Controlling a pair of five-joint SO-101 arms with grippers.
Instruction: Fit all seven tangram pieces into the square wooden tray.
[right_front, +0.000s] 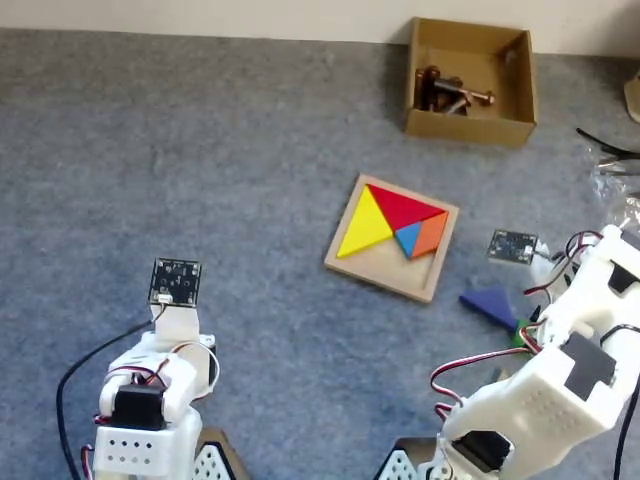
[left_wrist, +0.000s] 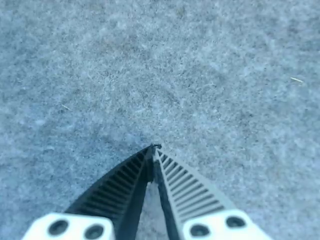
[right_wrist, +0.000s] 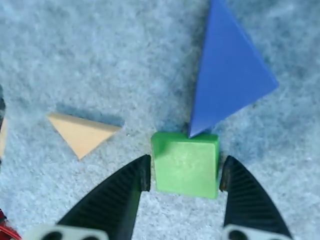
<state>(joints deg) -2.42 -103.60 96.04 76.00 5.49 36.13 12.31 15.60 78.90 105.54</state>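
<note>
The square wooden tray (right_front: 385, 268) lies tilted at mid-table and holds a yellow triangle (right_front: 364, 226), a red triangle (right_front: 404, 206), a small blue triangle (right_front: 407, 238) and an orange piece (right_front: 430, 236). To its right on the carpet lies a dark blue triangle (right_front: 490, 305) (right_wrist: 227, 70), its tip touching a green square (right_wrist: 185, 164) (right_front: 520, 335). A small tan triangle (right_wrist: 82, 132) lies apart beside them. My right gripper (right_wrist: 184, 172) is open, one finger close on each side of the green square. My left gripper (left_wrist: 154, 149) is shut and empty over bare carpet near the front left.
A cardboard box (right_front: 470, 80) with metal parts stands at the back right. A small circuit board (right_front: 513, 247) lies right of the tray. Cables and clutter (right_front: 608, 160) sit at the right edge. Grey carpet covers the table.
</note>
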